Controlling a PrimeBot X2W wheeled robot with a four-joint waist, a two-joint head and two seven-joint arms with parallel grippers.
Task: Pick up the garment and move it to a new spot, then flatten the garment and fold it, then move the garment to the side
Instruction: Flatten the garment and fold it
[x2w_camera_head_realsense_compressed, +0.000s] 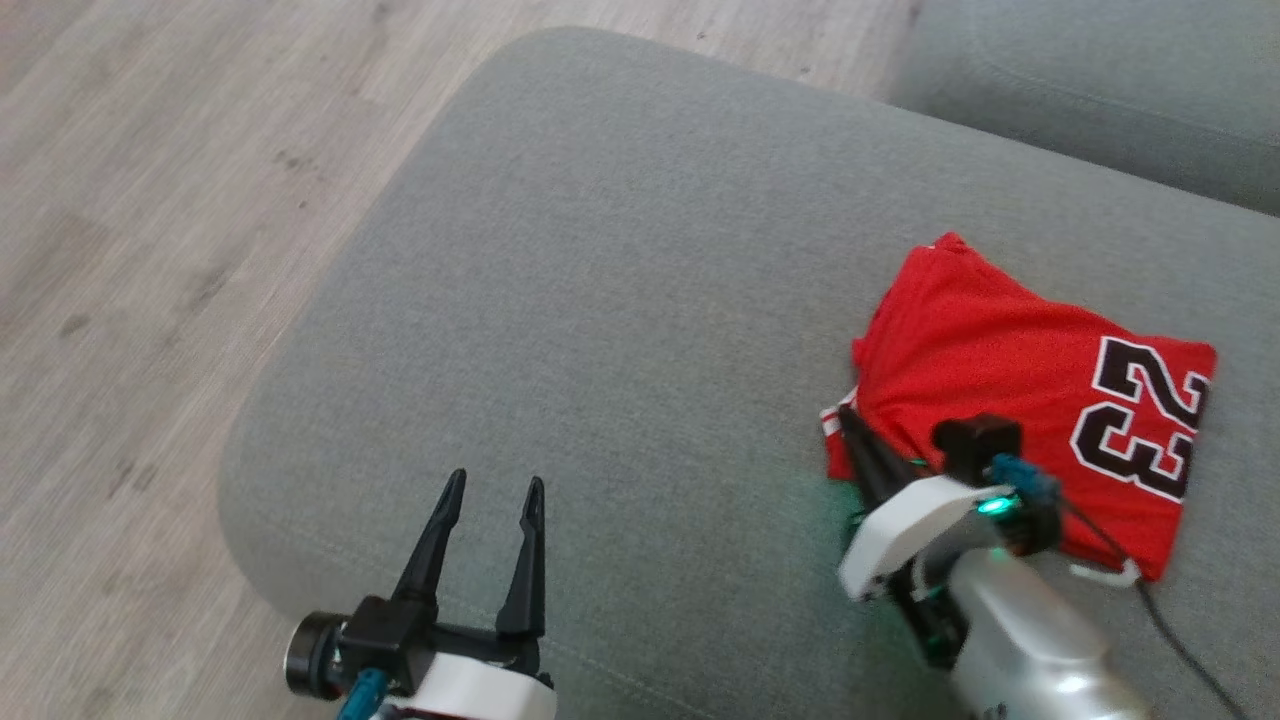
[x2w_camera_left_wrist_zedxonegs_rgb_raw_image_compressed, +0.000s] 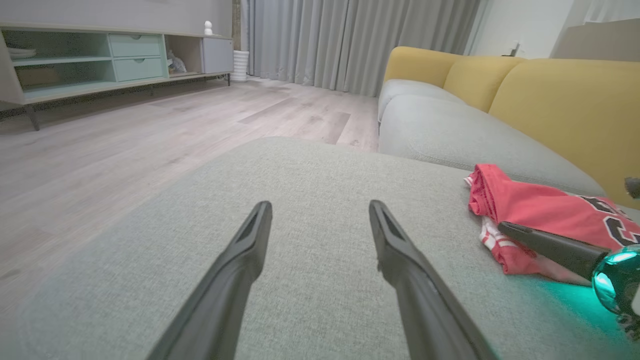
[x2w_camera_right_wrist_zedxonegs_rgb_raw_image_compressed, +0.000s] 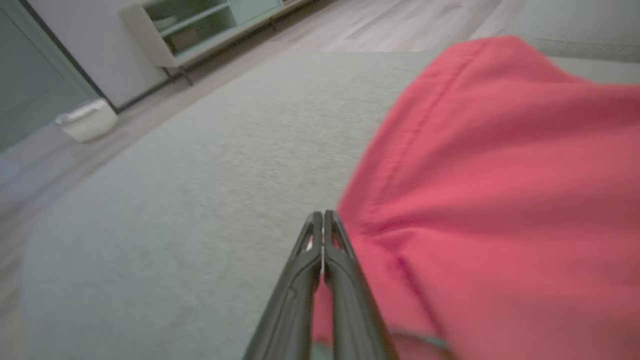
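A folded red garment (x2w_camera_head_realsense_compressed: 1000, 370) with a black-and-white "23" lies at the right of the grey seat cushion (x2w_camera_head_realsense_compressed: 600, 300). My right gripper (x2w_camera_head_realsense_compressed: 845, 415) is at its near left corner, jaws pressed together. In the right wrist view the red garment (x2w_camera_right_wrist_zedxonegs_rgb_raw_image_compressed: 500, 175) creases toward my right gripper's (x2w_camera_right_wrist_zedxonegs_rgb_raw_image_compressed: 322, 214) tips, so it looks pinched at the edge. My left gripper (x2w_camera_head_realsense_compressed: 497, 480) stands open over bare cushion near the front edge, well left of the cloth. The left wrist view shows the left gripper (x2w_camera_left_wrist_zedxonegs_rgb_raw_image_compressed: 320, 205) empty, with the garment (x2w_camera_left_wrist_zedxonegs_rgb_raw_image_compressed: 545, 210) and the right gripper (x2w_camera_left_wrist_zedxonegs_rgb_raw_image_compressed: 502, 226) off to the right.
Wooden floor (x2w_camera_head_realsense_compressed: 150, 200) lies left of and beyond the cushion. A second grey cushion (x2w_camera_head_realsense_compressed: 1100, 80) adjoins at the far right, with yellow backrests (x2w_camera_left_wrist_zedxonegs_rgb_raw_image_compressed: 550, 100) behind. A low cabinet (x2w_camera_left_wrist_zedxonegs_rgb_raw_image_compressed: 100, 60) stands across the room. A black cable (x2w_camera_head_realsense_compressed: 1160, 600) trails from my right wrist over the garment's near edge.
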